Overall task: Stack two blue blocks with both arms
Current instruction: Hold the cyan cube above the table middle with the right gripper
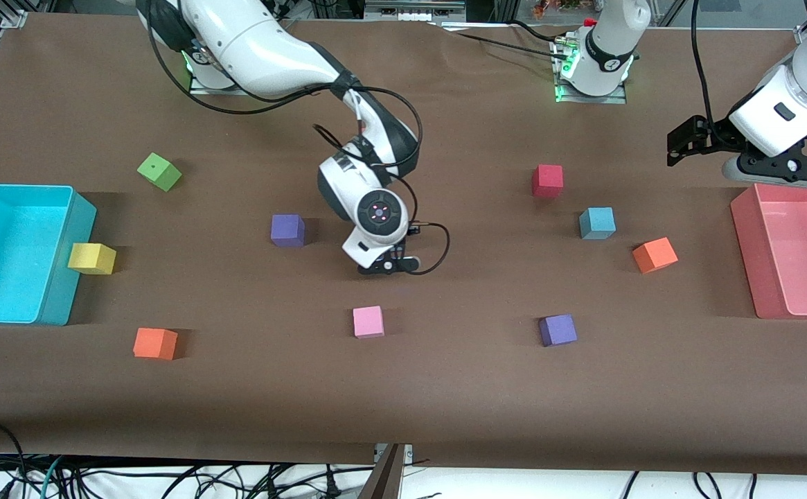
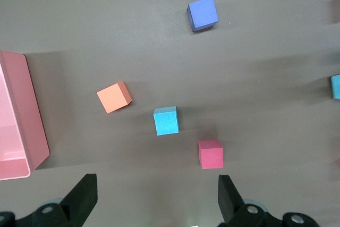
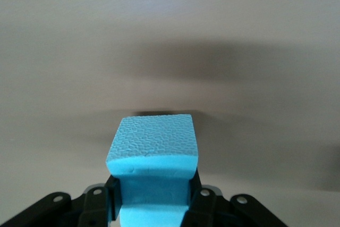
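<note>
- Right pincer [image 3: 154, 206] — clamped on a blue block [image 3: 154, 147] between its black fingers [image 3: 199, 206]; in the front view the arm's wrist hides the block, and the pincer [image 1: 384, 265] hangs low over the middle of the tabletop [image 1: 445, 388], between a purple cube [image 1: 287, 230] and a pink cube [image 1: 368, 321] lower in the frame.
- Left pincer [image 1: 677, 147] — at the upper right of the front view, jaws wide apart and holding nothing, above the tabletop beside the pink bin [image 1: 749, 249]; the arm waits. In the left wrist view its two fingers [image 2: 85, 195] stand apart at the bottom edge.
- Second blue block [image 1: 597, 223] — resting on the tabletop right of centre, between a red cube [image 1: 547, 180] above it in the frame and an orange cube [image 1: 654, 254] lower right; another purple cube [image 1: 557, 330] sits below these.
- Left part of the frame — a cyan bin [image 1: 64, 277] with a yellow cube [image 1: 91, 258] touching its wall, a green cube [image 1: 158, 171] above, a second orange cube [image 1: 154, 343] below.
</note>
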`<state>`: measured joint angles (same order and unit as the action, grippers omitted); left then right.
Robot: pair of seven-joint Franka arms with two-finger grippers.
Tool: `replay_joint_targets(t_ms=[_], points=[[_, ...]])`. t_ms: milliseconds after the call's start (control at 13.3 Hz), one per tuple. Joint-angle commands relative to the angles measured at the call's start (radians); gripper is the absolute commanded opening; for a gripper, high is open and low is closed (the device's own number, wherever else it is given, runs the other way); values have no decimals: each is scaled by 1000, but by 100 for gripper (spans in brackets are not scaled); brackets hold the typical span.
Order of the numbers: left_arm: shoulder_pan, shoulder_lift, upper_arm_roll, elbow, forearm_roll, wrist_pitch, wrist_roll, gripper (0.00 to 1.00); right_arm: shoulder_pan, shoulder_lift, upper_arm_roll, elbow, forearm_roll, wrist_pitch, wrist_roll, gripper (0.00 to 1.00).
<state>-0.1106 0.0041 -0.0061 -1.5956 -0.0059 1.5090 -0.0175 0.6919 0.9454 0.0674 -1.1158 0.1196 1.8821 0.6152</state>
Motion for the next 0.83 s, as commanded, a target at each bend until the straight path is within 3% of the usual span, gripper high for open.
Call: replay_joint_targets(t_ms=[0, 754], points=[[5, 13, 0, 22, 17, -13, -4, 100, 8, 27, 22, 45, 18, 17, 32, 0], [12, 8, -8, 23, 14, -21, -4, 100, 31, 53, 22, 44, 21, 43, 115, 0]])
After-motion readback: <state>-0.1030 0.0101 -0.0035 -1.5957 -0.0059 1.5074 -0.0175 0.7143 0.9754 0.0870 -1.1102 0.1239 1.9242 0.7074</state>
